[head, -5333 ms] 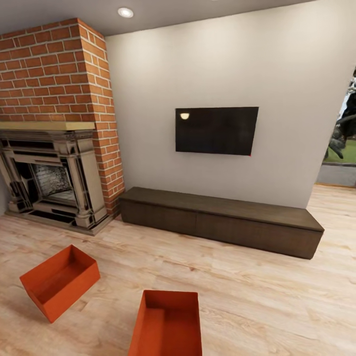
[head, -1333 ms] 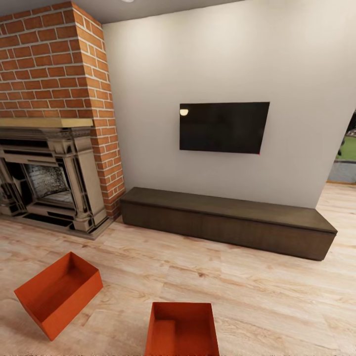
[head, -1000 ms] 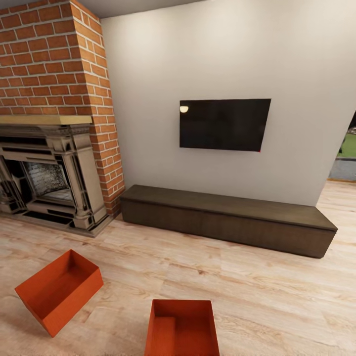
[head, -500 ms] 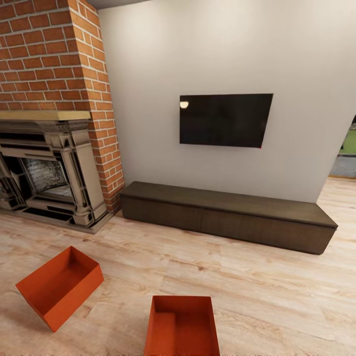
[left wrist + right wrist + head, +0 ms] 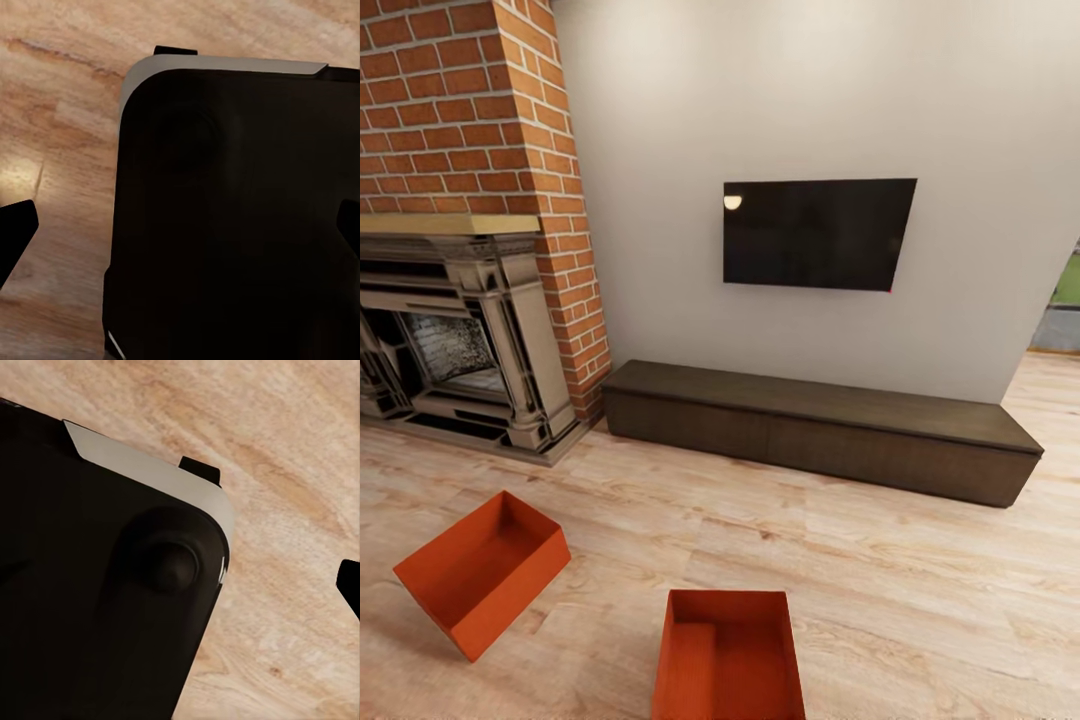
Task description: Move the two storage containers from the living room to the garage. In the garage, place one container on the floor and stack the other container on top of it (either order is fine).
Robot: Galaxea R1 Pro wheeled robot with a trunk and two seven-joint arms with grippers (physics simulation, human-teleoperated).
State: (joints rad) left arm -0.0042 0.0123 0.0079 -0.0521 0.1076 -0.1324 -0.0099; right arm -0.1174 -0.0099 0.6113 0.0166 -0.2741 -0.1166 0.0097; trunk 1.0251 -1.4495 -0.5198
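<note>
Currently, left to right in the head view: brick fireplace (image 5: 460,200), then one orange-red storage container (image 5: 482,570) angled on the wood-plank floor (image 5: 920,600), well apart from the second container (image 5: 728,655) at the lower edge. Beyond stand the low dark cabinet (image 5: 820,430) and wall TV (image 5: 815,234). Left tool (image 5: 180,229): fingertips at opposite picture edges, spread wide. Right tool: spread cannot be told.

Two orange-red bins (image 5: 482,572) (image 5: 728,655) on pale wood-grain floor (image 5: 880,590); red brick fireplace (image 5: 455,110), cream wall (image 5: 810,100), black TV (image 5: 815,234), dark brown cabinet (image 5: 820,430).
</note>
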